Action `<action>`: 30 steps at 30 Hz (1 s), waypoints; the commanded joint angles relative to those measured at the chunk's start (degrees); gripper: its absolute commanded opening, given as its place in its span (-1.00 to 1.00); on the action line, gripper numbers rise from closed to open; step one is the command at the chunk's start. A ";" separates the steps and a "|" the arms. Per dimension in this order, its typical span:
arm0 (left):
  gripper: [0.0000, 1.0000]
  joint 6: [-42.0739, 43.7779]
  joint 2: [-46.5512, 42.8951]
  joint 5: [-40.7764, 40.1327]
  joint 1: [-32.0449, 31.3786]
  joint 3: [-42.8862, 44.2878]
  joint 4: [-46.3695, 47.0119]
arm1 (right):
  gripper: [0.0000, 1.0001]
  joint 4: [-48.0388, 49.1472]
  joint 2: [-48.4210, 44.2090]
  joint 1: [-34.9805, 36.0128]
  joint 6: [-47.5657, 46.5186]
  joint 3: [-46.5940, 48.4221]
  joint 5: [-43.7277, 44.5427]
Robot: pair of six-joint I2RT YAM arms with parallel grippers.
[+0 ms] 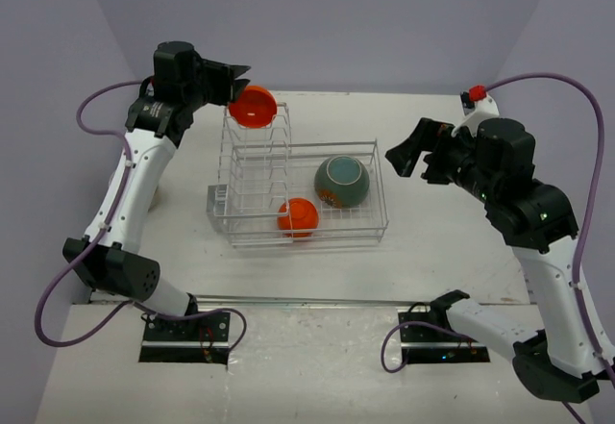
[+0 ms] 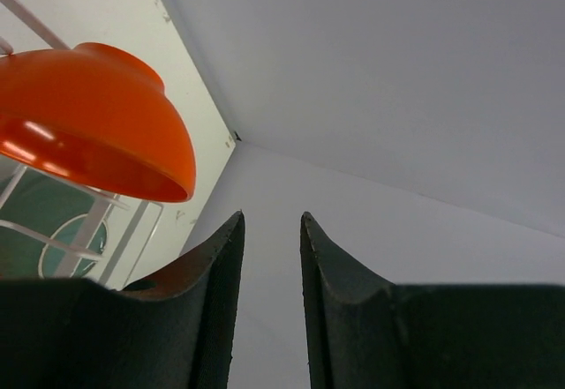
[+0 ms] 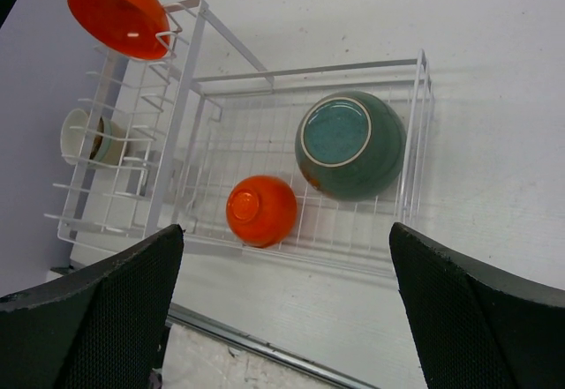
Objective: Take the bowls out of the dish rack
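A white wire dish rack (image 1: 370, 188) stands mid-table. One orange bowl (image 1: 254, 107) perches tilted on top of its tall upright slots (image 3: 181, 49). My left gripper (image 1: 238, 80) hovers just beyond that bowl's rim, jaws a narrow gap apart and empty; in the left wrist view the orange bowl (image 2: 88, 115) sits left of the fingertips (image 2: 231, 239), untouched. In the basket lie a large teal bowl (image 3: 350, 145) and a small orange bowl (image 3: 261, 210), both upside down. My right gripper (image 1: 408, 160) hangs wide open and empty, right of the rack.
A cream bowl (image 3: 84, 136) shows through the wires of the upright slots at the rack's left end; whether it is inside or behind the rack I cannot tell. Lilac walls close the table's back and sides. A metal rail (image 1: 317, 301) runs along the near edge.
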 commanded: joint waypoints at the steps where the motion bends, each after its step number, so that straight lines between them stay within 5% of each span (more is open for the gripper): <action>1: -0.35 2.34 -3.12 0.82 -0.21 -1.46 -2.35 | 0.98 1.99 -0.67 0.36 -0.36 -0.59 1.08; 30: -0.32 3.48 0.12 -1.37 -0.21 -4.73 0.55 | 0.98 2.26 -0.85 0.36 -2.39 0.28 1.08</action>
